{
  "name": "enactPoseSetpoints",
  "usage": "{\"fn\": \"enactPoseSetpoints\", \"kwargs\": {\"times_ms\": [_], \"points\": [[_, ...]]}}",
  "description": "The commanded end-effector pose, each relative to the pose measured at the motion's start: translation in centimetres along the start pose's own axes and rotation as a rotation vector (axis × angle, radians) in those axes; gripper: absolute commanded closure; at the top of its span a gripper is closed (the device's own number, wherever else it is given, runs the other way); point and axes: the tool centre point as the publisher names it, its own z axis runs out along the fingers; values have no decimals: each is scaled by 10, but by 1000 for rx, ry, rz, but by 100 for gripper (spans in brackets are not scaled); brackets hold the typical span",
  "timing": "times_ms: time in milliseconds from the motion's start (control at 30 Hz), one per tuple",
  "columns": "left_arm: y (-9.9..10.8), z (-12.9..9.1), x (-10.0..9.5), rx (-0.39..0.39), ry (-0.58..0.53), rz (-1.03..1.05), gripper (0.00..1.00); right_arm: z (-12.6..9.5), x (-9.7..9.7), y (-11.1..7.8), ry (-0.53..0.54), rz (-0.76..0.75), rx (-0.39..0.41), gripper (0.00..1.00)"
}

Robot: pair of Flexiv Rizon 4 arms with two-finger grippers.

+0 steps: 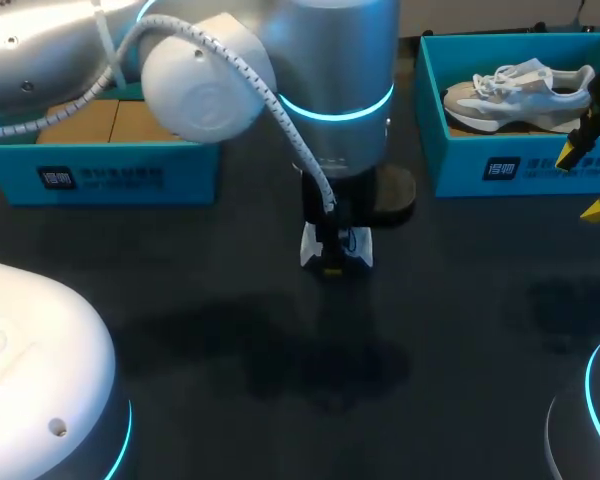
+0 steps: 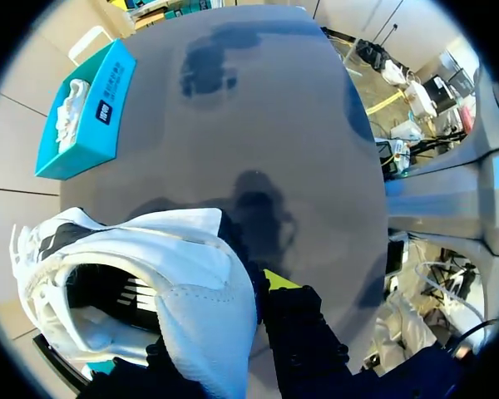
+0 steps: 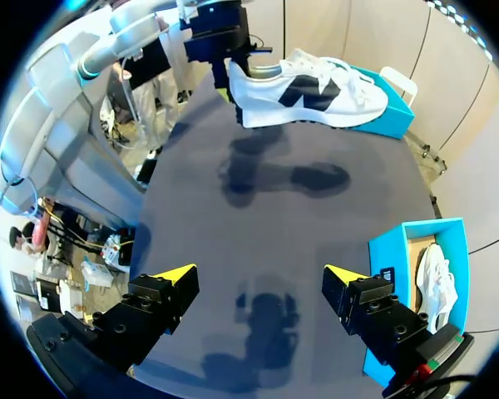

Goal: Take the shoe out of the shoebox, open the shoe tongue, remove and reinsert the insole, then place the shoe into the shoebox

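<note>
Shoebox [image 1: 520, 165] holds a grey shoe [image 1: 520, 90] — left hand [image 1: 332, 262] clamps the white shoe [image 3: 308, 96]; right hand [image 3: 262, 278] wide.

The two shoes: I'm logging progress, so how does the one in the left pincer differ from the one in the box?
The held shoe hangs above the table, clamped at its heel by the left pincer; the boxed shoe lies in its blue box, untouched. The held shoe shows a dark side mark; the boxed shoe shows pale grey panels. Both are light, laced sneakers.
</note>
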Motion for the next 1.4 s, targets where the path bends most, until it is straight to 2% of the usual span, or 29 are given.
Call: {"fn": "enactPoseSetpoints", "kwargs": {"times_ms": [33,367,600,800,1033,1400], "points": [[3,-1,0,6,-1,1,100,1,-1,0,2,1,3,0],[6,-5,-3,11,12,0,100,1,-1,0,2,1,3,0],[35,-25,-25,-13,41,27,100,1,-1,0,2,1,3,0],[60,-35,-37,-19,18,61,100,1,-1,0,2,1,3,0],[90,-43,-61,-24,7,46,100,1,-1,0,2,1,3,0],[141,-43,-103,-34,10,-38,100,1,-1,0,2,1,3,0]]}}
